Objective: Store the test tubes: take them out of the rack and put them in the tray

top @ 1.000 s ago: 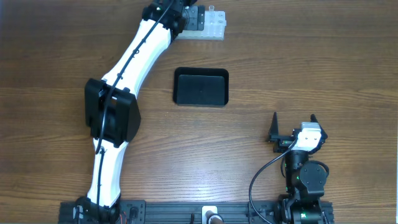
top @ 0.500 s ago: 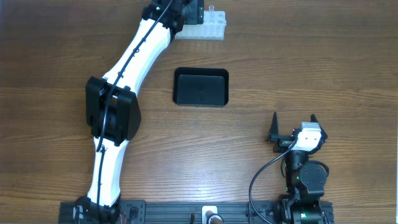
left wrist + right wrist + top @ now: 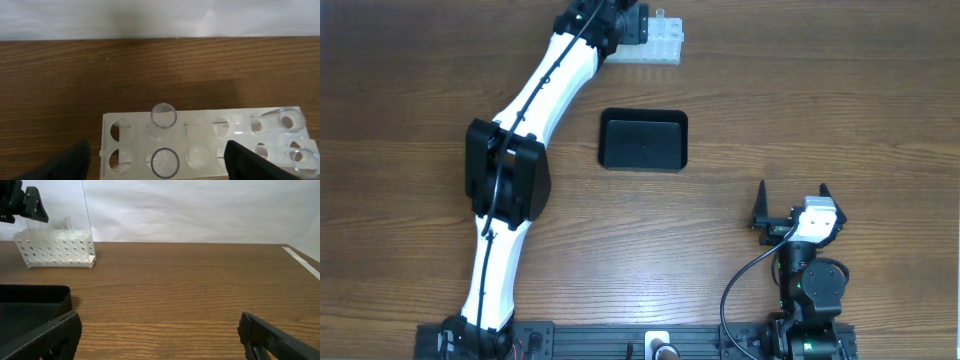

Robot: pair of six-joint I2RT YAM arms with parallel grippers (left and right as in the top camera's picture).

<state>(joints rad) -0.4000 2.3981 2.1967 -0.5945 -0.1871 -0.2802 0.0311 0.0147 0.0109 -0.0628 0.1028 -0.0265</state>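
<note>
The left gripper (image 3: 157, 152) is hovering over the clear rack (image 3: 205, 131), jaws wide apart and holding nothing. Test tubes (image 3: 164, 115), perhaps four, are standing upright in its holes. The rack is sitting at 12 o'clock from the black tray (image 3: 606, 140) on the tabletop (image 3: 840, 100). The right gripper (image 3: 792, 200), at the tray's 4 o'clock, is resting with jaws spread, empty.

Left pincer (image 3: 160, 165) has shifted slightly over the rack (image 3: 200, 125).
</note>
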